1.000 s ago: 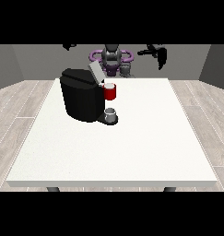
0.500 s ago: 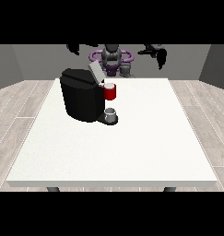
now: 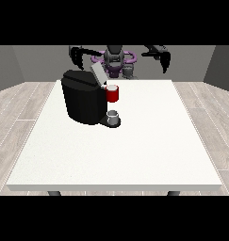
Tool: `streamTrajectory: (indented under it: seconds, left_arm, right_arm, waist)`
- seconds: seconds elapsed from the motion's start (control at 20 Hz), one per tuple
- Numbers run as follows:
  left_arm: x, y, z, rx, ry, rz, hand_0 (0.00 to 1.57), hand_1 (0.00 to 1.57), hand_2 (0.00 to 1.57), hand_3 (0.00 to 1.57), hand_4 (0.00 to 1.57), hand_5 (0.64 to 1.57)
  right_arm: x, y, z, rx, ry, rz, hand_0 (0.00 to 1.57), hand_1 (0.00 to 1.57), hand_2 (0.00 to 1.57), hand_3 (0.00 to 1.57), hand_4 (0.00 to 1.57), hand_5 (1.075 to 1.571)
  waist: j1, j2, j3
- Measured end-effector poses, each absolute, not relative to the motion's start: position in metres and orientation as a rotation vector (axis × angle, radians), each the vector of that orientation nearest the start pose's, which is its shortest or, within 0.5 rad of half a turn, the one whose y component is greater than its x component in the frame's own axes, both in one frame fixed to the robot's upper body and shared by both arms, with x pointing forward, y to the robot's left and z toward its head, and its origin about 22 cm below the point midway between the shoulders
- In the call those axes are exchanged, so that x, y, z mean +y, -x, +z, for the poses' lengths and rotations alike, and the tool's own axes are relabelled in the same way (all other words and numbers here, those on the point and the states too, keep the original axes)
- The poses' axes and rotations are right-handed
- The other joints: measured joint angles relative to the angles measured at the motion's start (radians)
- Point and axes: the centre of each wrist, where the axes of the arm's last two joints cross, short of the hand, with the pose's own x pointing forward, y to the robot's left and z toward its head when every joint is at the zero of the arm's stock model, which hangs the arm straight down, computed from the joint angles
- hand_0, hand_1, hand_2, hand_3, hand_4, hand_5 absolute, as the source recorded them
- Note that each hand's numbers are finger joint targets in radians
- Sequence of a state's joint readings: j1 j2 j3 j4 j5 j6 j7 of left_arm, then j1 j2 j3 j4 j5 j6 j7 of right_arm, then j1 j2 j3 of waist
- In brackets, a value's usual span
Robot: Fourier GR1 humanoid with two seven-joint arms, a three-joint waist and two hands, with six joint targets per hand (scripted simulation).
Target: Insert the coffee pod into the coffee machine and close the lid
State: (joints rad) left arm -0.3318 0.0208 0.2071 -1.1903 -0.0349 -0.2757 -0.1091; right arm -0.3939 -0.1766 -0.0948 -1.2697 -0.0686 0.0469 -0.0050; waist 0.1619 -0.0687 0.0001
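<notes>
The coffee machine (image 3: pixel 84 101) stands on the table (image 3: pixel 134 150), lid (image 3: pixel 98 74) raised. The pod (image 3: pixel 128 71) (small, light, probably easily dented) sits in the coffee machine's holder; best pinched by its sides. Both hands, at the view's left (image 3: pixel 78 57) and right (image 3: pixel 165 60), hang aloft holding nothing; their fingers I cannot make out.

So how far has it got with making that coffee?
Nearly done, it seems. The coffee machine's lid stands open. Nothing is in hand: both robot hands hang raised, at the view's left and right. The pod is in the holder, so only closing the lid remains.
</notes>
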Motion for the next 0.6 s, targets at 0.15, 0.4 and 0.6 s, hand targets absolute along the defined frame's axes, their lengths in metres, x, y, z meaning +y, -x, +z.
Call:
streamTrajectory:
  seconds: [0.15,0.4,0.6]
  left_arm:
    - [0.241,-0.314,0.002,-1.612,0.151,-0.162,0.0,0.0,0.0,0.0,0.0,1.571]
    - [0.249,-0.308,0.014,-1.631,0.133,-0.158,0.0,0.0,0.0,0.0,0.0,1.571]
    - [0.254,-0.304,0.018,-1.649,0.114,-0.144,0.0,0.0,0.0,0.0,0.0,1.571]
  right_arm:
    - [-0.258,-0.344,0.045,-1.657,0.009,0.132,0.0,0.0,0.0,0.0,0.0,1.571]
    - [-0.249,-0.358,0.051,-1.66,0.005,0.163,0.0,0.0,0.0,0.0,0.0,1.571]
    - [-0.24,-0.367,0.059,-1.669,0.005,0.215,0.0,0.0,0.0,0.0,0.0,1.571]
  waist:
    - [-0.008,0.026,0.0002]
    - [-0.018,0.056,0.0001]
    - [-0.031,0.077,0.0001]
